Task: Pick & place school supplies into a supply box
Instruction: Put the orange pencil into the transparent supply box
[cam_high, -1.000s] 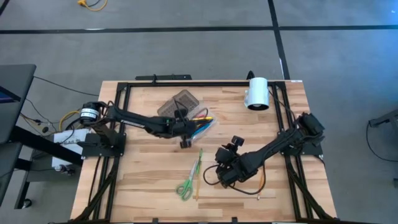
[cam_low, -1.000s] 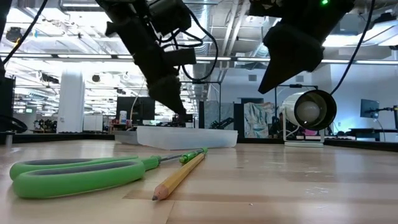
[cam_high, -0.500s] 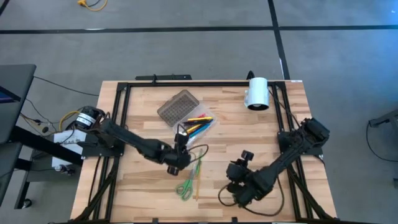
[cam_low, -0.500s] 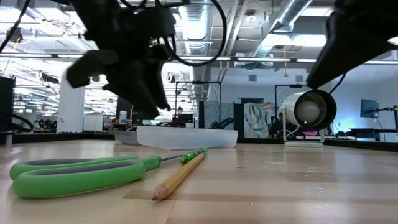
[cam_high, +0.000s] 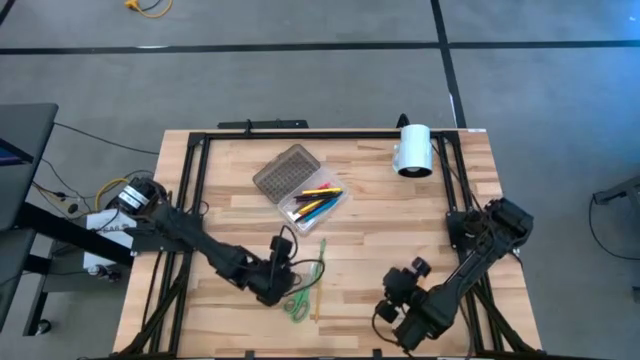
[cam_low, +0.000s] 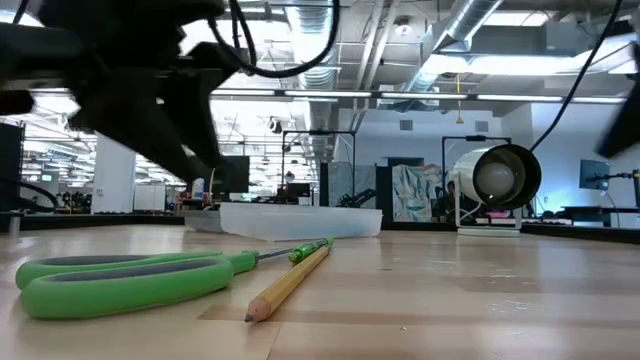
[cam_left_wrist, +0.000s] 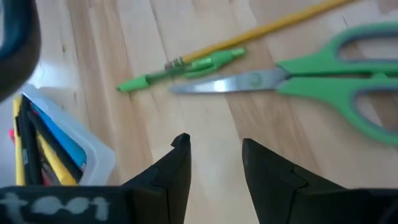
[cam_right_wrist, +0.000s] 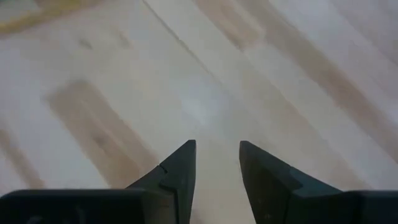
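Wooden table (cam_high: 220, 180) took up most of the shot, with the open box (cam_high: 305, 190) mid-table, already holding several pens. Left gripper (cam_left_wrist: 214, 155) hung over the front of the table just beside the scissors (cam_high: 297, 303), fingers apart and holding nothing. Right gripper (cam_right_wrist: 216, 158) sat at the front right, also spread and empty, over bare wood. Scissors looked light and stiff, so I'd pinch the blades near the pivot. Green pen (cam_left_wrist: 180, 70) and pencil (cam_low: 288, 285) lay close to them, probably in the way. White cylinder (cam_high: 412, 150) stood well clear.
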